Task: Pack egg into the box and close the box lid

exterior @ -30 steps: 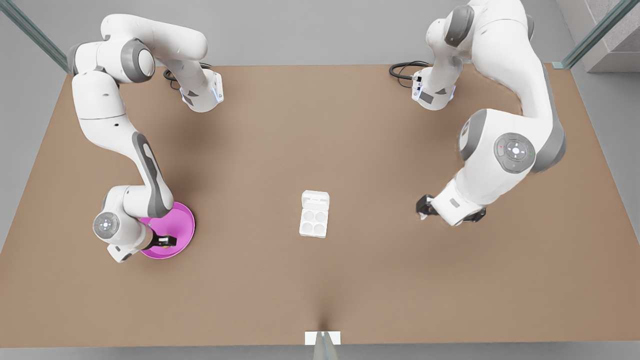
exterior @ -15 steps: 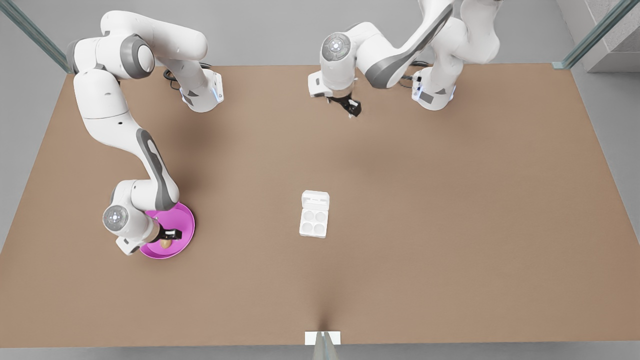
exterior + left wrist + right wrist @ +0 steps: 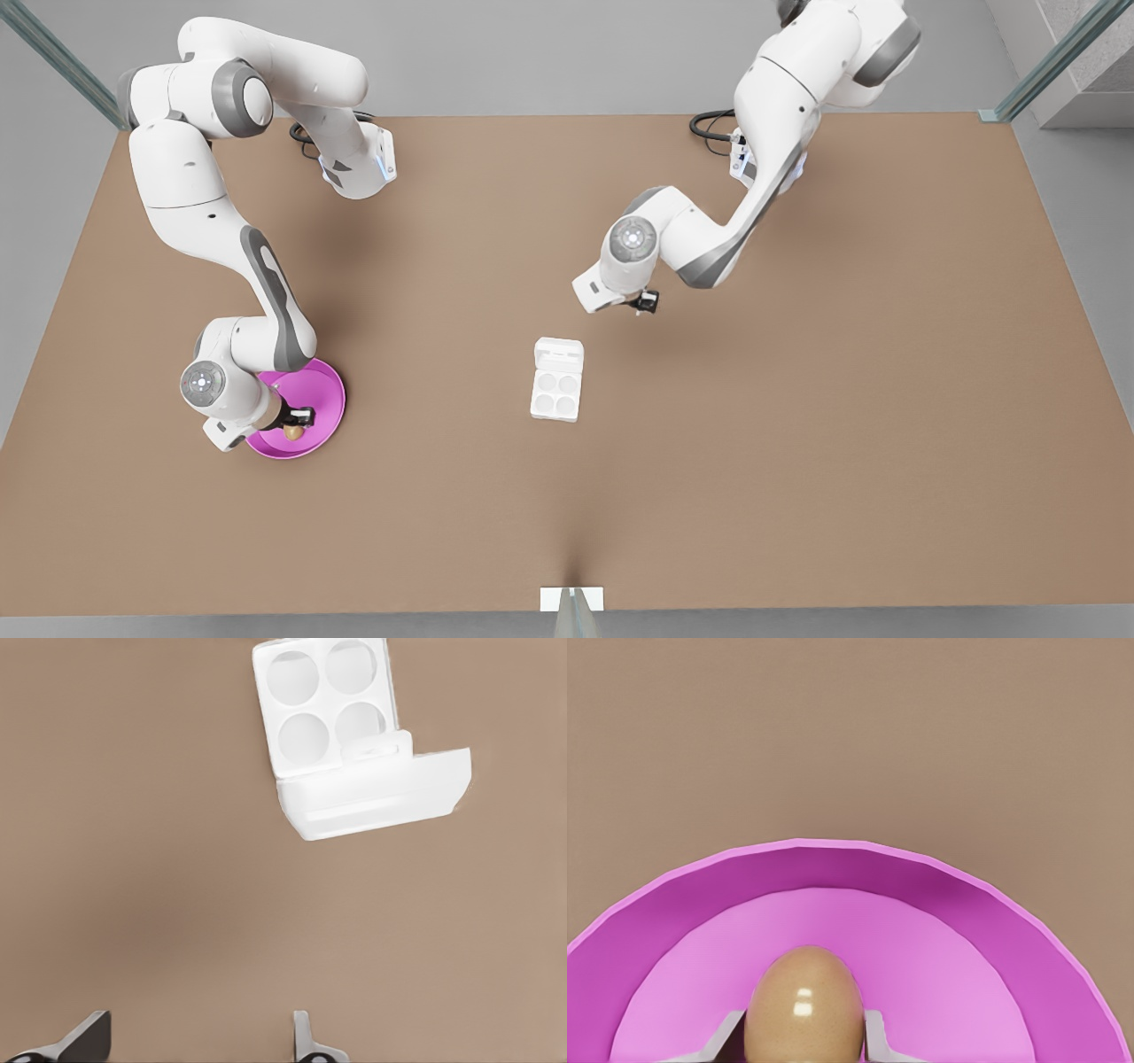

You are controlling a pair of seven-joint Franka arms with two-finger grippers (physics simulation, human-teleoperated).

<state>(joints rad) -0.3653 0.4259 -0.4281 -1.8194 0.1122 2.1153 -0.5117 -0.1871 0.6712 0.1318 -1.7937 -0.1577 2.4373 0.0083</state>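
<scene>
Fingers of the right gripper (image 3: 297, 424) sit over one pink plate (image 3: 323, 399) at 9 o'clock on the counter (image 3: 797, 461) in the front view, close around one egg (image 3: 292, 432). One box (image 3: 556, 392) lies mid-counter, four cups bare, box lid (image 3: 559, 354) open at its 12 o'clock. The left gripper (image 3: 645, 302) hangs at 1 o'clock from it.

Left wrist view: two fingers (image 3: 306, 1041) spread wide, holding nothing, near the box (image 3: 323, 700) and lid (image 3: 376, 797).

Right wrist view: fingers (image 3: 877, 1036) hug the egg (image 3: 804, 1005) over the plate (image 3: 966, 921).
</scene>
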